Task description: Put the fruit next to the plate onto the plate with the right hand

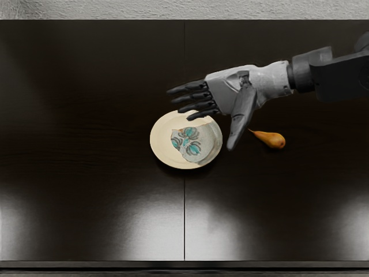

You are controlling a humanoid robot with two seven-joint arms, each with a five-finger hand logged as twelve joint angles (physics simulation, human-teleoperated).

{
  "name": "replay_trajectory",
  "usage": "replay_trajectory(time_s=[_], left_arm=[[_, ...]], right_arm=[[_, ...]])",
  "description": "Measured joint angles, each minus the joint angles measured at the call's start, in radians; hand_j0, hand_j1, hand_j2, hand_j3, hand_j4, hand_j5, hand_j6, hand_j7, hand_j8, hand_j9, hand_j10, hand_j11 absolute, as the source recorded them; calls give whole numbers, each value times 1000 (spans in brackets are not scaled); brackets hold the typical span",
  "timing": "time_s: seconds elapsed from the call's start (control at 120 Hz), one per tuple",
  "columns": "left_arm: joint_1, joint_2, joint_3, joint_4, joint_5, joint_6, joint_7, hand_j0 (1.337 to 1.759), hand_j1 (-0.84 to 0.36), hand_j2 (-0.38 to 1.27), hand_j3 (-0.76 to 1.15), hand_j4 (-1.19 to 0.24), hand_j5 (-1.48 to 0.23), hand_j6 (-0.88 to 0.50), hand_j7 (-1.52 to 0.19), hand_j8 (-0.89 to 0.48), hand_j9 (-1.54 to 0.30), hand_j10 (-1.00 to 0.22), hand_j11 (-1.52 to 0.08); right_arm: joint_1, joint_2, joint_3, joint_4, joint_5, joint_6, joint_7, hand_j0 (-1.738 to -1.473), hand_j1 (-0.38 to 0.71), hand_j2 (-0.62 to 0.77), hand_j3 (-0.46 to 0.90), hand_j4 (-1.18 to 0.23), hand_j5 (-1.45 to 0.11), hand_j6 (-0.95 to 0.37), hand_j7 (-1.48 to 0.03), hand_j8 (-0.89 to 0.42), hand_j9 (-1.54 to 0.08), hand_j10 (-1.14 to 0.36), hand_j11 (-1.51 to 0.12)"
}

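A cream plate with a blue-green pattern in its middle lies on the dark table. To its right, apart from it, lies a small orange-brown pear, stem pointing left toward the plate. My right hand hovers above the plate's far right rim, arm coming in from the right edge. Its fingers stretch out to the left and its thumb points down between plate and pear. It is open and holds nothing. The pear lies just right of the thumb tip.
The dark glossy table fills the view, with a thin seam running down its middle. Its front edge lies along the bottom of the picture and a pale wall along the top.
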Motion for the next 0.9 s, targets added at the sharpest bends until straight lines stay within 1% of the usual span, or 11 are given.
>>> replay_trajectory(time_s=[0.075,0.183,0.317,0.383,0.475,0.517,0.558,0.608,0.658,0.758,0.9], left_arm=[[0,0,0,0,0,0,0,1658,343,1,0,-4,-6,-4,-6,-4,-6,-4,-6],[0,0,0,0,0,0,0,1658,343,1,0,-4,-6,-4,-6,-4,-6,-4,-6],[0,0,0,0,0,0,0,1658,343,1,0,-4,-6,-4,-6,-4,-6,-4,-6],[0,0,0,0,0,0,0,1658,343,1,0,-4,-6,-4,-6,-4,-6,-4,-6],[0,0,0,0,0,0,0,1658,343,1,0,-4,-6,-4,-6,-4,-6,-4,-6],[0,0,0,0,0,0,0,1658,343,1,0,-4,-6,-4,-6,-4,-6,-4,-6],[0,0,0,0,0,0,0,1658,343,1,0,-4,-6,-4,-6,-4,-6,-4,-6],[0,0,0,0,0,0,0,1658,343,1,0,-4,-6,-4,-6,-4,-6,-4,-6],[0,0,0,0,0,0,0,1658,343,1,0,-4,-6,-4,-6,-4,-6,-4,-6],[0,0,0,0,0,0,0,1658,343,1,0,-4,-6,-4,-6,-4,-6,-4,-6],[0,0,0,0,0,0,0,1658,343,1,0,-4,-6,-4,-6,-4,-6,-4,-6]], right_arm=[[1,-9,-11,30,-4,1,0,-1658,-349,0,0,0,0,0,0,0,0,0,0],[2,-61,-15,52,-8,9,0,-1658,-349,0,0,0,0,0,0,0,0,0,0],[54,-107,-57,32,-90,-25,0,-1658,-349,0,0,0,0,0,0,0,0,0,0],[154,-144,-148,22,-59,-59,0,-1658,-349,0,0,-1,0,-1,0,0,0,0,0],[432,-166,-439,34,36,-185,0,-1658,-349,0,0,-1,0,-1,0,0,0,0,0],[559,-139,-580,56,68,-300,0,-1658,-349,0,0,0,0,-1,0,0,0,0,0],[658,-98,-703,78,90,-425,0,-1658,-349,0,0,-1,0,-1,0,0,0,0,0],[738,-33,-829,95,108,-556,0,-1658,-349,0,0,-1,0,-1,0,-1,0,0,0],[788,52,-939,106,118,-680,0,-1658,-349,0,0,-1,0,-1,0,-1,0,0,0],[823,181,-1070,117,128,-878,0,-1658,-349,0,0,-1,0,-1,0,-1,0,-1,0],[765,296,-1148,120,125,-1092,0,-1658,-349,0,0,-1,0,-1,0,-1,0,-1,0]])
